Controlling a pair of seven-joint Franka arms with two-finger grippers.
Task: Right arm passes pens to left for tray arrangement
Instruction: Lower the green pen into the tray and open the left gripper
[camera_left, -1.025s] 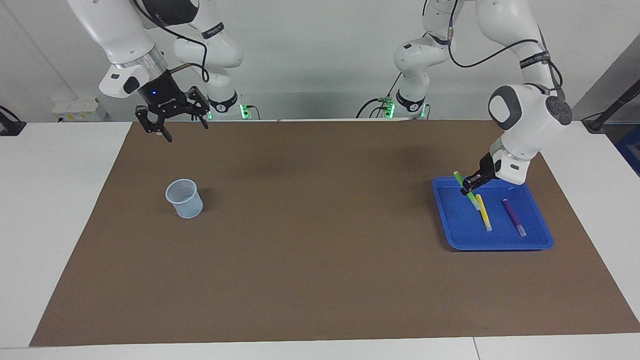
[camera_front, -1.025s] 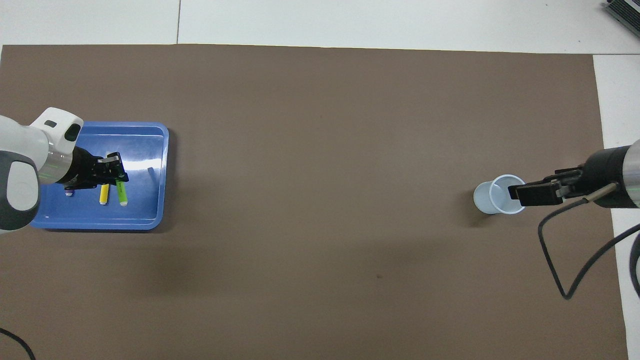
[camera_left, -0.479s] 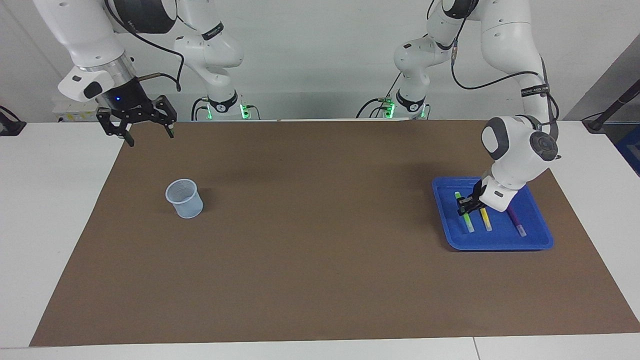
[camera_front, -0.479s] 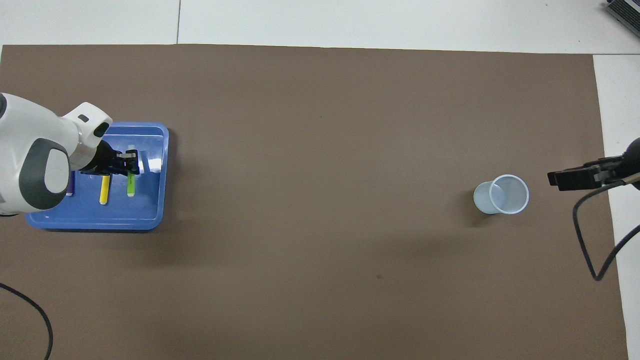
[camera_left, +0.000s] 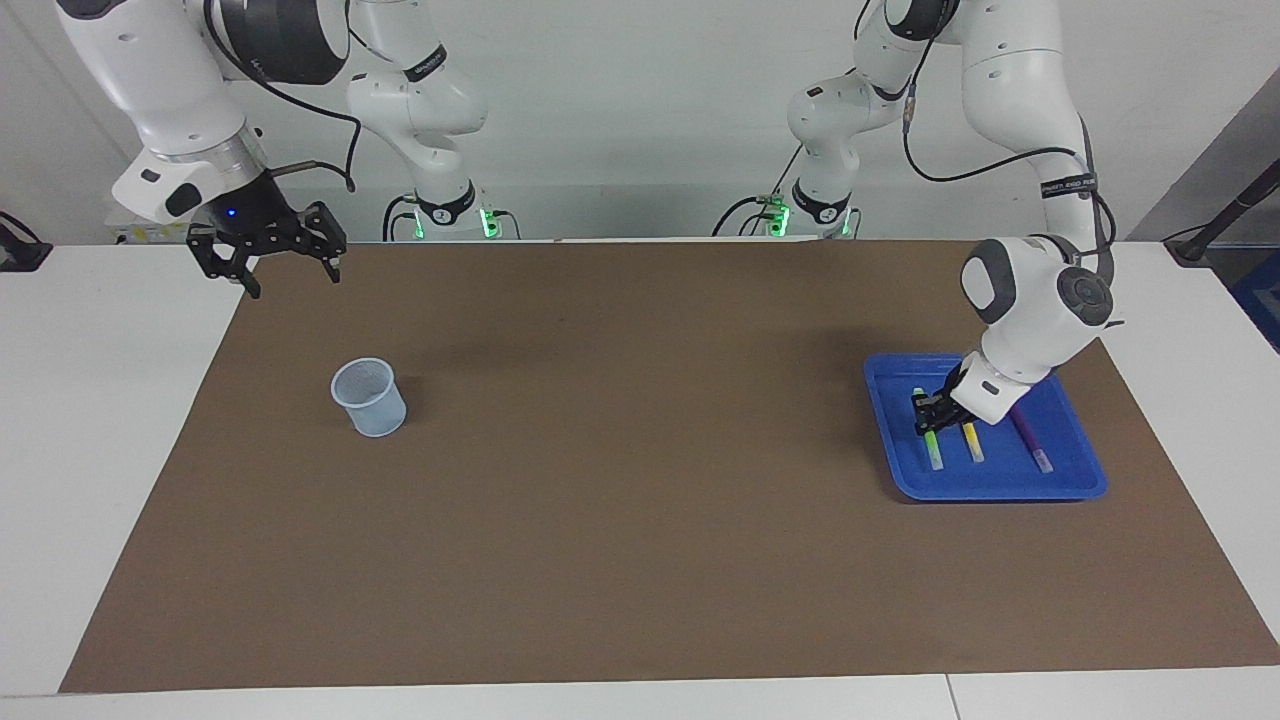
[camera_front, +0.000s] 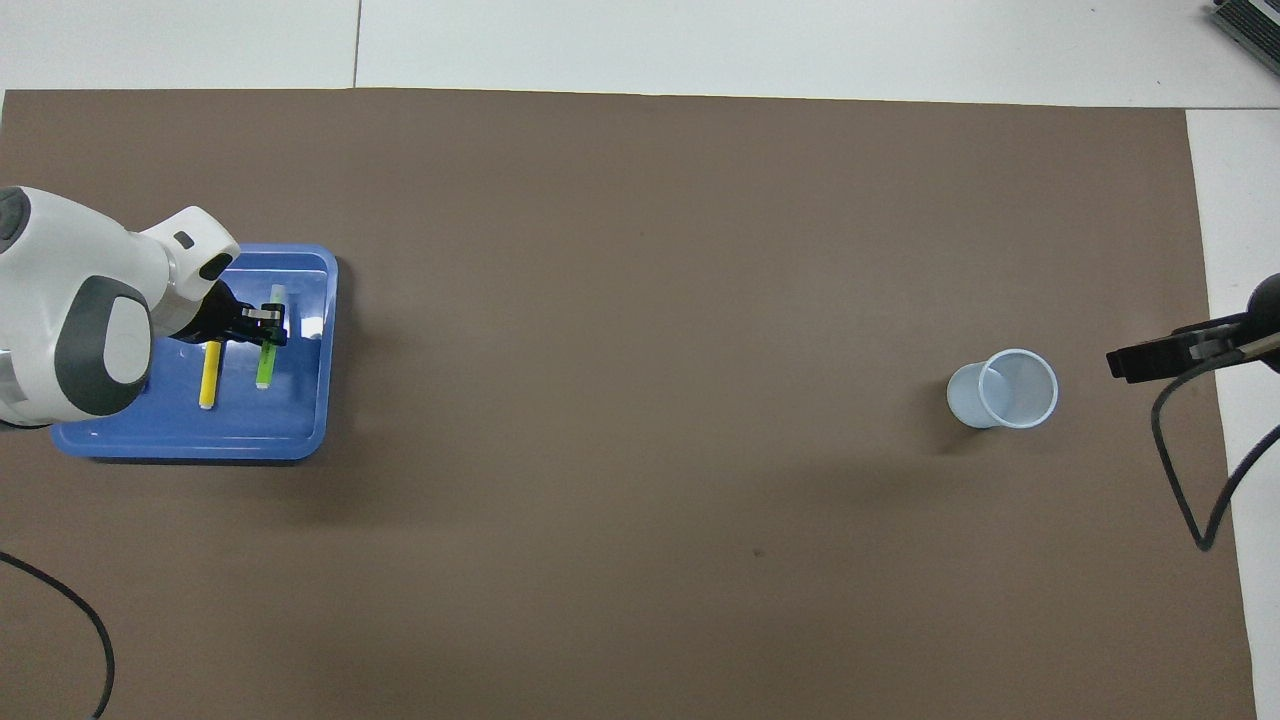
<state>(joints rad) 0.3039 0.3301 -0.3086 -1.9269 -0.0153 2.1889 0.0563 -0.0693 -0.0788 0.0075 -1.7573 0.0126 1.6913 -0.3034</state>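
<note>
The blue tray (camera_left: 1000, 488) (camera_front: 300, 420) lies at the left arm's end of the table. Three pens lie side by side in it: green (camera_left: 933, 452) (camera_front: 264, 368), yellow (camera_left: 972, 445) (camera_front: 208, 378) and purple (camera_left: 1030, 436). My left gripper (camera_left: 930, 410) (camera_front: 268, 330) is low in the tray, shut on the green pen near the end closer to the robots. From overhead the left arm hides the purple pen. My right gripper (camera_left: 293, 280) (camera_front: 1122, 362) hangs open and empty over the mat's edge at the right arm's end.
A small translucent pale-blue cup (camera_left: 370, 398) (camera_front: 1003, 390) stands upright on the brown mat (camera_left: 620, 480) toward the right arm's end. A black cable (camera_front: 1190, 480) loops down from the right wrist. White table surface borders the mat.
My left gripper has brought the green pen down from a tilt to lie in the tray beside the yellow pen. My right gripper has drawn back from over the cup toward its own end.
</note>
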